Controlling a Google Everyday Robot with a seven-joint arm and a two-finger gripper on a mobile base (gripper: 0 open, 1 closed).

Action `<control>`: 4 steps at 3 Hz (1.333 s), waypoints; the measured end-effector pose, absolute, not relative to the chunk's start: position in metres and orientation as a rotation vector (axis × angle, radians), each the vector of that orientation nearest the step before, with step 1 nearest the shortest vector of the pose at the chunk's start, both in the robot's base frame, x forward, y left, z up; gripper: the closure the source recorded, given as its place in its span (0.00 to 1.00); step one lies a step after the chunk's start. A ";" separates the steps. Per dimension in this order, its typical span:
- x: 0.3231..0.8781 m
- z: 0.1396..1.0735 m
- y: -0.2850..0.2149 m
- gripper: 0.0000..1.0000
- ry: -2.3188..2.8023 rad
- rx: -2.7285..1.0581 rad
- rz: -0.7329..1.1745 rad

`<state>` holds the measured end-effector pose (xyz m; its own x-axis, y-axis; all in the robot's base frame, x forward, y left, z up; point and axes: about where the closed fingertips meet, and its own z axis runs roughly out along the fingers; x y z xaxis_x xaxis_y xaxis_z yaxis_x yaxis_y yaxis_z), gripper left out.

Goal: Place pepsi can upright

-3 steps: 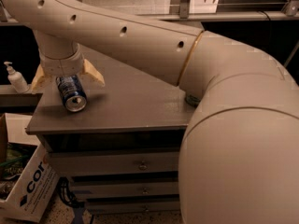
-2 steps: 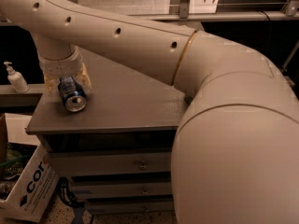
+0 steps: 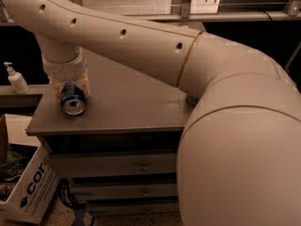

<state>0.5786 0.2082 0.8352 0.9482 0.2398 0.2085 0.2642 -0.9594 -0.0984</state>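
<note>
The robot's end effector (image 3: 70, 89) reaches down over the near left corner of a grey worktop (image 3: 136, 109), its tan fingers (image 3: 55, 86) narrowed against either side of the pepsi can (image 3: 74, 103). The blue can lies on its side directly beneath the end effector, between the fingers, its silver end facing the camera. A white pump bottle (image 3: 16, 79) stands on a ledge to the left of the end effector. A cardboard box (image 3: 29, 188) sits on the floor below it, beside the drawers (image 3: 141, 166).
</note>
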 end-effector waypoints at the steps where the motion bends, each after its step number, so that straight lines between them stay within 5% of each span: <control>1: 0.579 0.846 0.196 1.00 -0.203 -2.931 -0.225; 4: 0.597 0.881 0.186 1.00 0.497 -2.538 0.125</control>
<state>0.5973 0.1859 0.8815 0.9274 -0.3234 -0.1882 -0.3739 -0.7829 -0.4973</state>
